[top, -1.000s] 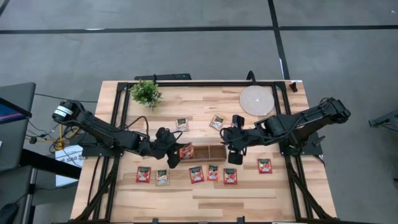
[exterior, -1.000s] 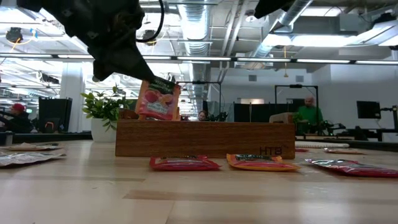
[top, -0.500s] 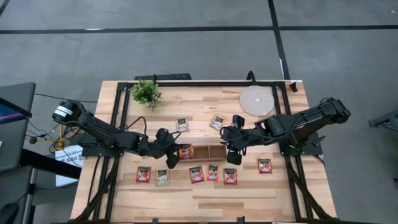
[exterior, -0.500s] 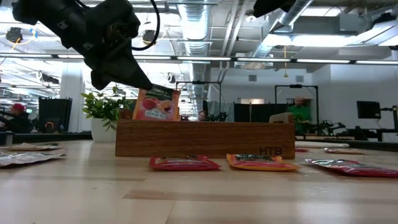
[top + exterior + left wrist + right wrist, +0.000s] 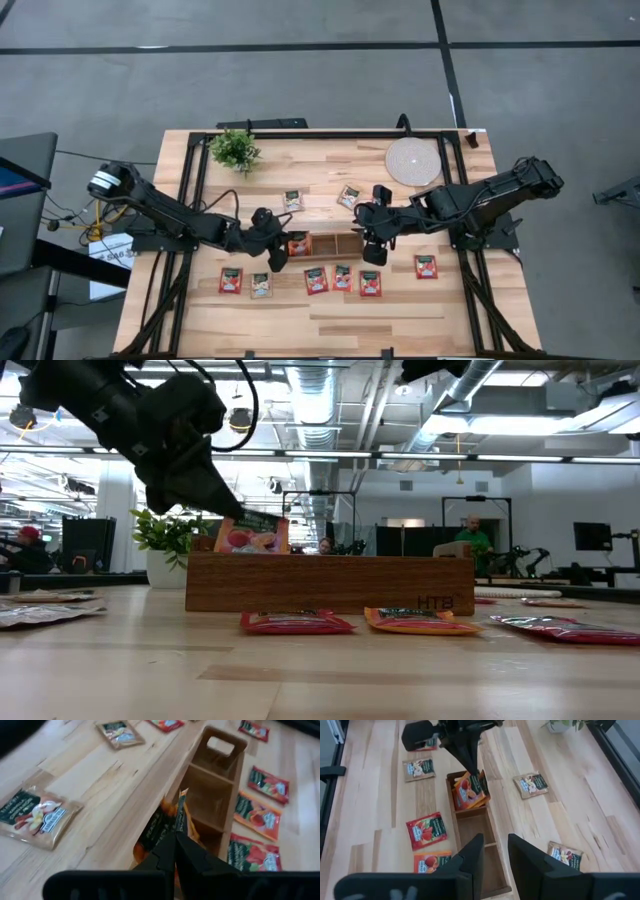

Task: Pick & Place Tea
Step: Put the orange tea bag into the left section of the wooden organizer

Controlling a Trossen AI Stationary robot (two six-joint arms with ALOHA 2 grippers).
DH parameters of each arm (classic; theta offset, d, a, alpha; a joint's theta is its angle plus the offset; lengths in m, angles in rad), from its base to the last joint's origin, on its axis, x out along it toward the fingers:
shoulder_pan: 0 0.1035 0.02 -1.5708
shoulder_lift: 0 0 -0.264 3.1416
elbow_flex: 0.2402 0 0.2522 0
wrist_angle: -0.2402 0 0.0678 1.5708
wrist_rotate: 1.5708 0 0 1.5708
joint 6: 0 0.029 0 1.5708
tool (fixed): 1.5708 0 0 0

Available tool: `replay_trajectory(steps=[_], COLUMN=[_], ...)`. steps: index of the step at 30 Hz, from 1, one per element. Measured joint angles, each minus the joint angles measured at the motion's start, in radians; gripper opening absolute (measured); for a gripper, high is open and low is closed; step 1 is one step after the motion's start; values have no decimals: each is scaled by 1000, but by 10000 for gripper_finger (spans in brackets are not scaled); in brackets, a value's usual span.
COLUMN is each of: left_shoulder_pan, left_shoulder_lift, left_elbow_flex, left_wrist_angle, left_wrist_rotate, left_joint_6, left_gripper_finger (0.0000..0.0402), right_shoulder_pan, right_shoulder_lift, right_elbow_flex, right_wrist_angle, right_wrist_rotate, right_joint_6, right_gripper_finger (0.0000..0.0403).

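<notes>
The tea sachets are small red and beige squares. My left gripper (image 5: 284,244) is shut on a red one (image 5: 470,790) at the left end compartment of the long wooden tray (image 5: 350,246). In the low view only the sachet's top (image 5: 250,538) shows above the tray wall (image 5: 330,585). Several sachets (image 5: 316,279) lie flat in a row along the tray's near side, and two beige ones (image 5: 293,200) lie beyond it. My right gripper (image 5: 495,852) hangs open above the tray's right end with nothing between its fingers. My left gripper pinches the red sachet's upper edge (image 5: 176,822) between its two fingers (image 5: 473,767). The fingers slant down from the table's left side. The sachet stands tilted below them, its lower part inside the tray's left end compartment (image 5: 466,802).
A small potted plant (image 5: 235,150) stands at the far left of the table and a round pale mat (image 5: 413,161) lies at the far right. One red sachet (image 5: 426,266) lies apart near the right arm. People and desks show in the room behind.
My left gripper has gone down with the red sachet, staying shut on it. The sachet, which stood well above the tray wall, has sunk into the left end compartment, and only its top now shows over the wall.
</notes>
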Motion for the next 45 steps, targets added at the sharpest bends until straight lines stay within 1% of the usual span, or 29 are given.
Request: replay_trajectory(steps=[5,23,28,37,41,45], left_shoulder_pan=[0,0,0,0,0,0], left_shoulder_lift=[9,9,9,9,4,-29], left_elbow_flex=[0,0,0,0,1,2], left_wrist_angle=[0,-6,-5,-5,-5,-9], left_wrist_rotate=[-18,-27,-27,-27,-26,7], left_joint_6=[1,-3,12,23,23,23], left_gripper_finger=[0,3,22,72,81,81], right_shoulder_pan=[0,0,0,0,0,0], right_shoulder_lift=[0,0,0,0,0,5], right_elbow_flex=[0,0,0,0,0,-1], right_wrist_angle=[0,0,0,0,0,-3], right_wrist_rotate=[0,1,1,-2,-55,-174], right_joint_6=[0,0,-1,-1,-1,5], right_gripper_finger=[79,79,79,79,79,79])
